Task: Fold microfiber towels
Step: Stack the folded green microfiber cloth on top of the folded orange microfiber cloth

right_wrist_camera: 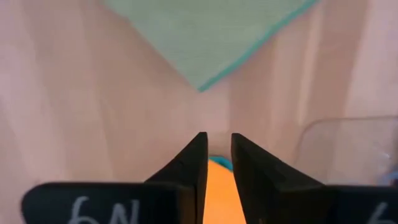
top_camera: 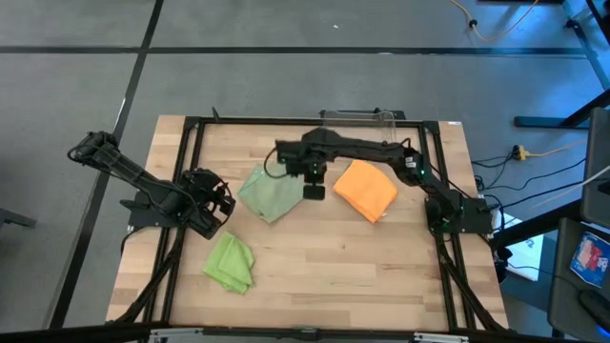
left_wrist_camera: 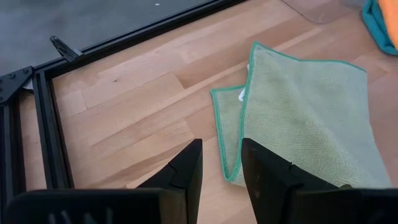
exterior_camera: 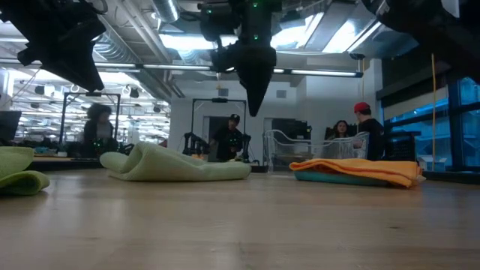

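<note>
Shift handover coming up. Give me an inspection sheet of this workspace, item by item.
Surface: wooden table inside a black frame, bare between the cloths.
Job's things: sage green towel folded near the middle; lime green towel folded, front left; orange towel lying on a teal towel.
Clutter: clear plastic bin at the far edge.
Grippers: right gripper raised between the sage green and orange towels, fingers slightly apart, holding nothing; left gripper beside the sage green towel, fingers apart, empty.
Cables: yellow and black leads on the floor, right of the table.
Surroundings: people standing beyond the table.
</note>
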### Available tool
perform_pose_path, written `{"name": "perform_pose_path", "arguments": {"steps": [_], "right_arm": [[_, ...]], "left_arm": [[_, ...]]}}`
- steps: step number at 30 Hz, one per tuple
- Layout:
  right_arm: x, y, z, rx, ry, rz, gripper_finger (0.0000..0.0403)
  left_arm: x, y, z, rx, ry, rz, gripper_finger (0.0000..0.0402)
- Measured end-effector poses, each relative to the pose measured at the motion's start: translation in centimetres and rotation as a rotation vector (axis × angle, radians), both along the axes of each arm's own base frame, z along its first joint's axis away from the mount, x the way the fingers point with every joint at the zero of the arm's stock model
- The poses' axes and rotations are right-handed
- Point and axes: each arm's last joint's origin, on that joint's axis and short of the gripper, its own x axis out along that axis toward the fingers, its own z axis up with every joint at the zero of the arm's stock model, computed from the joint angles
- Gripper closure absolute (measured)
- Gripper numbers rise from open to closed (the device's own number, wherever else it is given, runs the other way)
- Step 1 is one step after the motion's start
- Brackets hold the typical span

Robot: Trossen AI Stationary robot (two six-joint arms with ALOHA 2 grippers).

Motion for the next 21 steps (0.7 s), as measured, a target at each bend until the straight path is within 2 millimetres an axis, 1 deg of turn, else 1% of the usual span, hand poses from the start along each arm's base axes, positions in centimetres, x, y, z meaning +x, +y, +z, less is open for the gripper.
{"name": "perform_pose_path", "arguments": {"steps": [3,6,11,12,17,19,21], "right_arm": [[0.1,1.4,-1.0,0.004,0.028,0.026,0.0328],[-0.2,2.8,-2.6,0.012,0.097,0.027,0.0328],[-1.6,5.1,-5.2,0.019,0.259,0.061,0.0328],[-2.0,5.5,-5.4,0.019,0.284,0.067,0.0328],[-5.1,7.2,-6.0,0.010,0.351,0.053,0.0328],[-6.4,7.6,-5.7,-0.022,0.317,0.036,0.0328],[-7.7,7.9,-5.1,-0.076,0.244,0.014,0.0328]], "left_arm": [[0.0,0.0,0.0,0.000,0.000,0.000,0.0298],[0.0,0.0,0.0,0.000,0.000,0.000,0.0298],[0.0,0.0,0.0,-0.001,-0.003,0.000,0.0298],[0.1,0.0,0.0,-0.004,-0.007,0.000,0.0298],[0.4,-0.2,0.0,-0.025,-0.045,0.000,0.0298],[0.5,-0.3,0.0,-0.032,-0.057,0.000,0.0298],[0.5,-0.3,0.0,-0.035,-0.062,0.000,0.0298]]}}
